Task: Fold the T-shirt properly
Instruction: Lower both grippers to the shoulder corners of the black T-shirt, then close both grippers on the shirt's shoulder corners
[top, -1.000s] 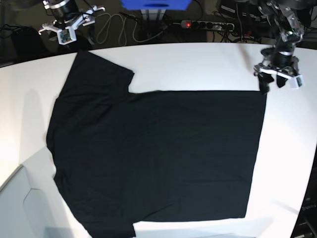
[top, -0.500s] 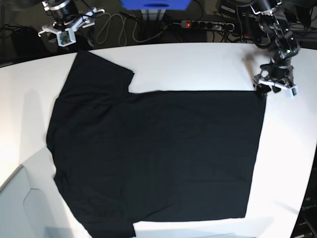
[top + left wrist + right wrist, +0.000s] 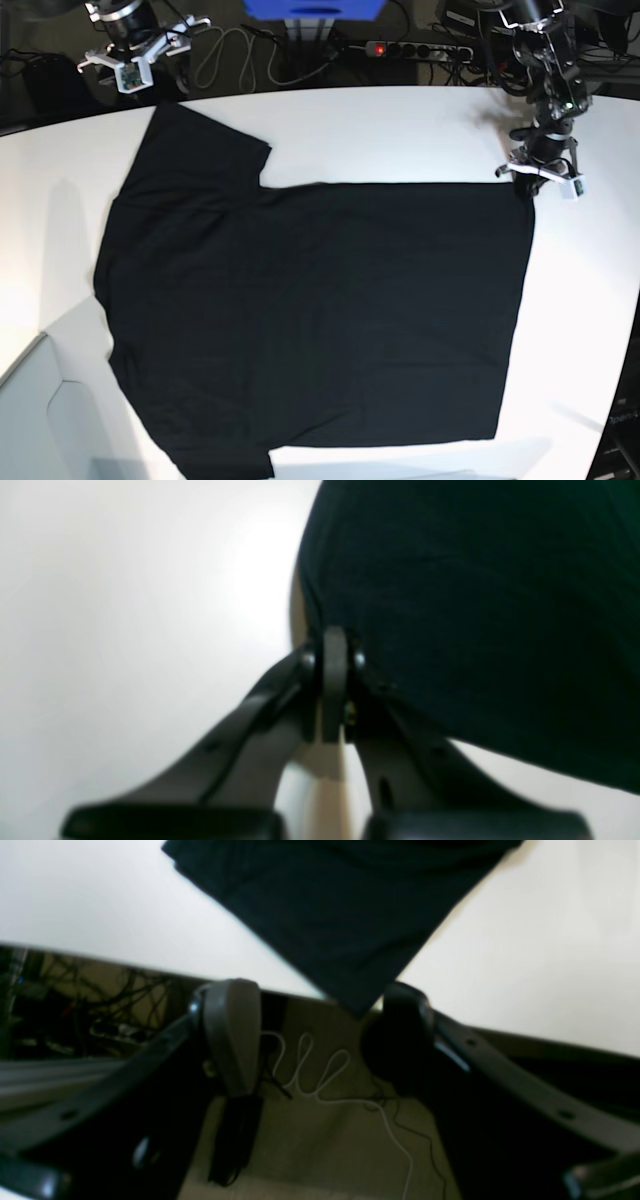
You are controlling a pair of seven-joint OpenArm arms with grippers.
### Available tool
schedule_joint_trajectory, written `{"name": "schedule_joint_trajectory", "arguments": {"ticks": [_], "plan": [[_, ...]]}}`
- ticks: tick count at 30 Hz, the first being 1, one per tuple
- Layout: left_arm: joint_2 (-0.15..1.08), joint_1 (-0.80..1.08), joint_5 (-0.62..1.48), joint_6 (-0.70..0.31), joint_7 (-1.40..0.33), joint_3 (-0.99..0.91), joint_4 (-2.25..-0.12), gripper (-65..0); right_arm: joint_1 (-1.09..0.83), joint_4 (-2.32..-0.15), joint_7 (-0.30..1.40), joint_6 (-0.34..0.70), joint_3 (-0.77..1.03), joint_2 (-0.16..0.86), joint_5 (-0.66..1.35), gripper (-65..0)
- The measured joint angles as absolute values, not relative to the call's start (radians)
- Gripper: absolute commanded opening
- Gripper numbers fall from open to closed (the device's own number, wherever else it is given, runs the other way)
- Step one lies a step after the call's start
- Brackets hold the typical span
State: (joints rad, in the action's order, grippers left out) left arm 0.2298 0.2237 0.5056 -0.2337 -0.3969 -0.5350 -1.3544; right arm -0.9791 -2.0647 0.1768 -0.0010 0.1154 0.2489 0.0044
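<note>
Since a sec ago, left gripper [image 3: 527, 183] has dropped from above onto the T-shirt's [image 3: 310, 310] far hem corner & its jaws have snapped together, pinching the fabric edge; in left wrist view the dark fingers [image 3: 334, 680] meet w/ black cloth bunched right at the tips. Right gripper [image 3: 320, 1035] hangs past the table [image 3: 400, 130] edge w/ jaws spread wide, holding nothing, a sleeve corner just in front of it. Shirt lies flat, plain black side up, matte soft knit, on smooth white tabletop, sleeves twd the right arm.
</note>
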Motion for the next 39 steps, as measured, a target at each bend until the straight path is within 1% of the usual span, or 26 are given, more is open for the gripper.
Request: {"name": "schedule_joint_trajectory", "arguments": {"ticks": [9,11,13,15,24,30,35,36,37,39], "plan": [[0.22,0.308,0.516,-0.245,-0.392,-0.562,-1.405,-65.0,-0.824,-1.965,0.175,-0.001,0.062,0.246,0.006,-27.4],[0.207,0.323,0.553,-0.245,-0.396,-0.596,-1.406,-65.0,-0.794,-1.934,0.179,-0.002,0.052,0.228,0.007,-27.2],[0.206,0.338,0.58,-0.246,-0.402,-0.612,-1.406,-65.0,-0.761,-1.901,0.174,-0.001,0.054,0.196,0.006,-25.5],[0.208,0.35,0.598,-0.245,-0.401,-0.616,-1.407,-65.0,-0.745,-1.872,0.176,-0.001,0.07,0.186,0.009,-24.4],[0.208,0.35,0.596,-0.245,-0.403,-0.619,-1.407,-65.0,-0.725,-1.83,0.172,-0.001,0.168,0.175,0.009,-23.9],[0.205,0.35,0.596,-0.245,-0.399,-0.617,-1.407,-65.0,-0.665,-1.7,0.155,-0.002,0.194,0.169,0.016,-24.0],[0.205,0.35,0.596,-0.245,-0.399,-0.617,-1.407,-65.0,-0.656,-1.691,0.152,-0.001,0.189,0.171,0.015,-24.6],[0.205,0.35,0.596,-0.245,-0.399,-0.617,-1.407,-65.0,-0.654,-1.691,0.154,-0.001,0.189,0.171,0.016,-25.5],[0.205,0.35,0.596,-0.245,-0.399,-0.617,-1.407,-65.0,-0.654,-1.691,0.155,0.0,0.189,0.171,0.016,-28.0],[0.205,0.35,0.596,-0.245,-0.399,-0.617,-1.407,-65.0,-0.655,-1.691,0.155,0.045,0.189,0.172,0.015,-36.9]]}}
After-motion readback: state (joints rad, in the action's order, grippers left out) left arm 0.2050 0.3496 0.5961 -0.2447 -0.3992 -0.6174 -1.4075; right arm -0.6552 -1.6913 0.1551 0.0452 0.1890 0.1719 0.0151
